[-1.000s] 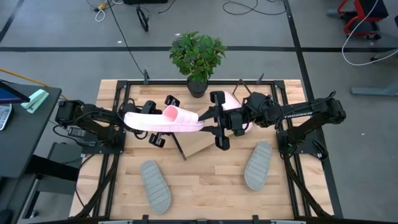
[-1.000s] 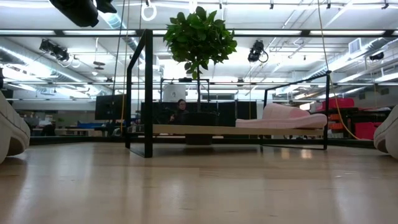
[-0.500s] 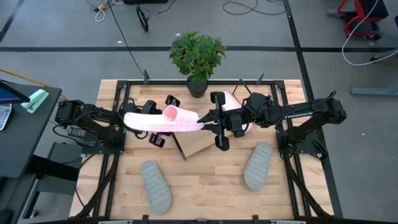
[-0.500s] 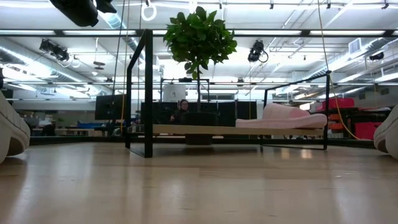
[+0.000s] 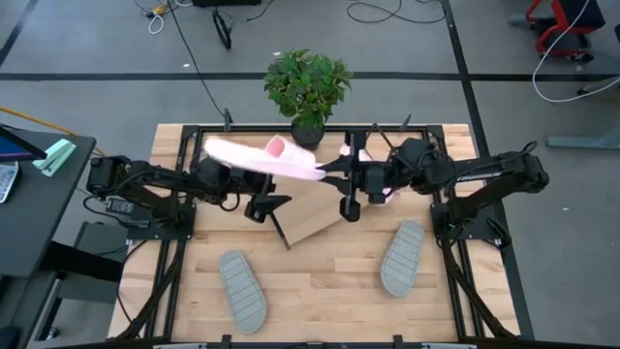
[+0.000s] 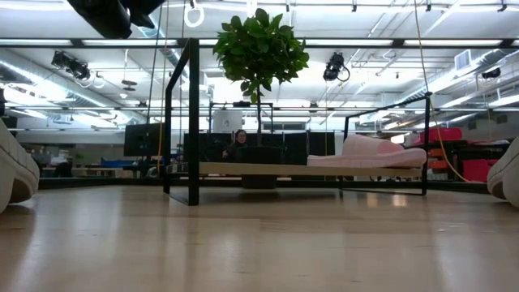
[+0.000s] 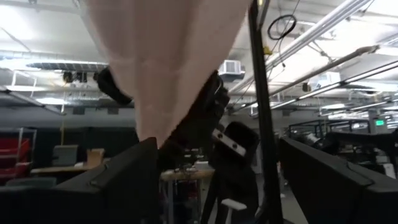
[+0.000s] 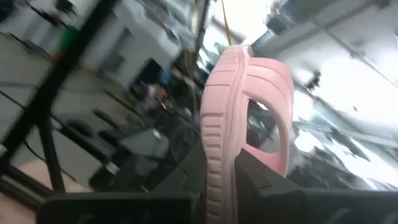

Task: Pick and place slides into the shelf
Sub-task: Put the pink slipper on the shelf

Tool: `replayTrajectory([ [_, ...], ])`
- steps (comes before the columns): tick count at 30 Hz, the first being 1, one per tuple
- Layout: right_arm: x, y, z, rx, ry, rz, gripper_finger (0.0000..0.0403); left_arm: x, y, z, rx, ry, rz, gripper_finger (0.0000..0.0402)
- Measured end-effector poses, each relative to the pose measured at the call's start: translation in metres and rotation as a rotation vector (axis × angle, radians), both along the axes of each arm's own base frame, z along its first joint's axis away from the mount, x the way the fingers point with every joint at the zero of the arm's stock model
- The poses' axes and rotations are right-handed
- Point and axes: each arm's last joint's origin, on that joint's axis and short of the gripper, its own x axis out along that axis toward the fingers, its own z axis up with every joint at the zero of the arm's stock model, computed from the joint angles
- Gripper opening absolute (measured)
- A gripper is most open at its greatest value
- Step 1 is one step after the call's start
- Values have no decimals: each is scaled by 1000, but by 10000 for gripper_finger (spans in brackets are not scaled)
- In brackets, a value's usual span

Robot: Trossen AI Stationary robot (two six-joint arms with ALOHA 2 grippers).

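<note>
A pale pink slide [image 5: 260, 155] hangs in the air over the table's far half, and my right gripper [image 5: 327, 174] is shut on its right end. My left gripper [image 5: 269, 204] stands open just below and nearer than the slide, touching nothing; in its wrist view the slide [image 7: 174, 62] hangs above its spread fingers. A second pink slide [image 6: 373, 152] lies on the shelf [image 6: 308, 169], whose slanted board [image 5: 312, 223] shows between the arms. Two grey slides [image 5: 242, 289] [image 5: 402, 257] lie soles up on the table's near half. My right gripper pinches the pink slide between its two fingers at the end nearest the strap [image 8: 217, 165], one finger on each face. The fingers come about level from the table's right side, along the slide. The slide is lifted clear, turned on edge, its free end reaching left.
A potted plant [image 5: 308, 87] stands at the table's far edge, just behind the shelf. A black metal frame [image 5: 184, 174] runs around the table. Bare wood lies between the two grey slides at the near side.
My left gripper has opened and let go of the pink slide, sinking slightly away from it. My right gripper keeps its end and has moved a little toward the table's far edge. The slide's free left end has swung up and toward the far edge.
</note>
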Motion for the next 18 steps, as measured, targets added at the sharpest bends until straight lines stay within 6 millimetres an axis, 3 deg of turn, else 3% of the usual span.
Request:
replayTrajectory([
  [8, -47, 16, 16, 2, 113, -202, 43, 2, 11, -4, 14, 52, 50, 322],
  [18, -82, 55, 1, 77, 340, -430, 43, -14, 10, 7, 122, 159, 117, 308],
])
